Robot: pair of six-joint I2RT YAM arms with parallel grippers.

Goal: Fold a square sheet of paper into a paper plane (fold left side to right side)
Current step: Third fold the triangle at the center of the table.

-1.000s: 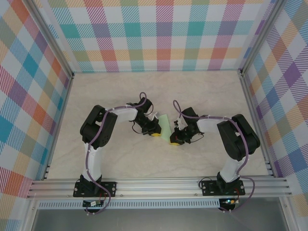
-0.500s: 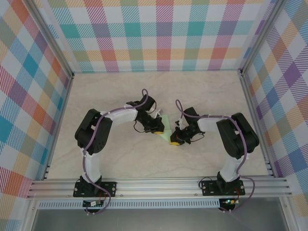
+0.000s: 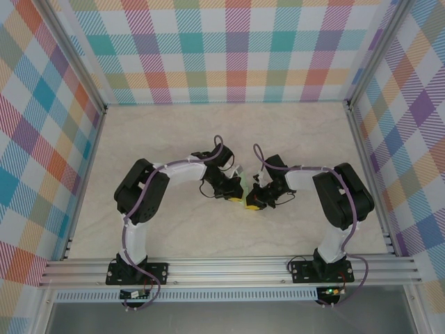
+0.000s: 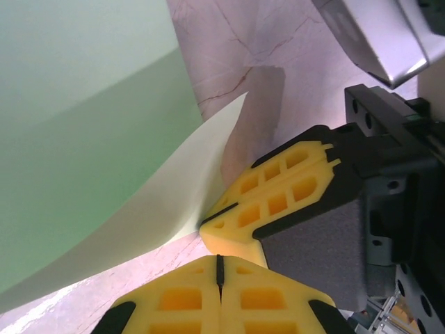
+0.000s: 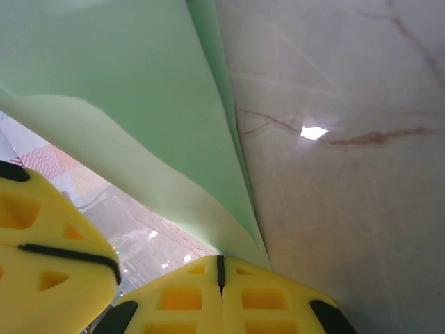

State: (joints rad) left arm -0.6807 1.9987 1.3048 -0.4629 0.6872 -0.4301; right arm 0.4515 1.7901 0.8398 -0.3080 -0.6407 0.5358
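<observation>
The square sheet of paper [image 3: 242,182] is pale green and lies between the two grippers. Its left side is lifted and curls over toward the right [image 4: 83,139], [image 5: 139,83]. My left gripper [image 3: 238,197] is shut with nothing between its yellow fingers [image 4: 220,268], just left of the curled flap's near corner. My right gripper [image 3: 250,204] is shut too [image 5: 220,268]. Its fingertips [image 4: 278,202] touch the near corner where the paper's layers meet; I cannot tell whether paper is pinched there. The two grippers almost touch. The paper plane is out of view.
The marble-patterned table [image 3: 174,139] is walled by checked panels and an aluminium frame [image 3: 229,268]. Both arms bend inward toward the middle of the table, and their cables loop above the wrists.
My left gripper has swept right toward the right gripper, carrying the paper's left side over; less green shows from above. The right gripper has stayed put.
</observation>
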